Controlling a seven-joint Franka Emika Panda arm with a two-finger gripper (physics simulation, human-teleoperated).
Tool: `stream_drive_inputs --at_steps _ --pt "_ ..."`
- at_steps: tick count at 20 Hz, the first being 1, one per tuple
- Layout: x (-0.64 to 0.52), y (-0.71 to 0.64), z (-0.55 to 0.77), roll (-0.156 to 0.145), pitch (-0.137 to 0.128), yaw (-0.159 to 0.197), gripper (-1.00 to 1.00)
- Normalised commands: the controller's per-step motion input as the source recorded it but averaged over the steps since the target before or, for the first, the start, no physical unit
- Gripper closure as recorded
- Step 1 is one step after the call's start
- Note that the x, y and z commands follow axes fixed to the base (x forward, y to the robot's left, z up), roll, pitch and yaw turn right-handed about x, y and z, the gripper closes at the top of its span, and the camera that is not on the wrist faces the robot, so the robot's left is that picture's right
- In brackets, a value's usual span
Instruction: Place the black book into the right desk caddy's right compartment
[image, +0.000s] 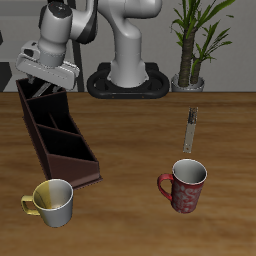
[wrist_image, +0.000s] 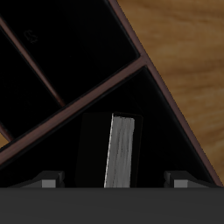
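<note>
The dark maroon-brown right desk caddy (image: 62, 142) runs from the table's back towards the front edge. My gripper (image: 43, 80) hangs just over its rearmost compartment. In the wrist view the black book (wrist_image: 122, 159) stands on edge inside that compartment of the caddy (wrist_image: 87, 92), leaning a little, with its grey page edge showing. My gripper (wrist_image: 114, 181) is directly above the book. Its fingertips (wrist_image: 49, 180) are spread wide and clear of the book on both sides, so it is open. The book's page edge shows as a light strip in the exterior view.
A yellow-and-white mug (image: 52, 200) stands by the caddy's front end. A red mug (image: 185, 186) stands nearer the table's front edge, and a slim grey tool (image: 191, 127) lies behind it. The robot base (image: 128, 75) and a potted plant (image: 190, 75) stand at the back.
</note>
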Motion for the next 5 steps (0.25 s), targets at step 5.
stream_drive_inputs --at_steps 5 --pt "-0.14 0.44 0.14 -0.092 -0.04 -0.014 -1.0"
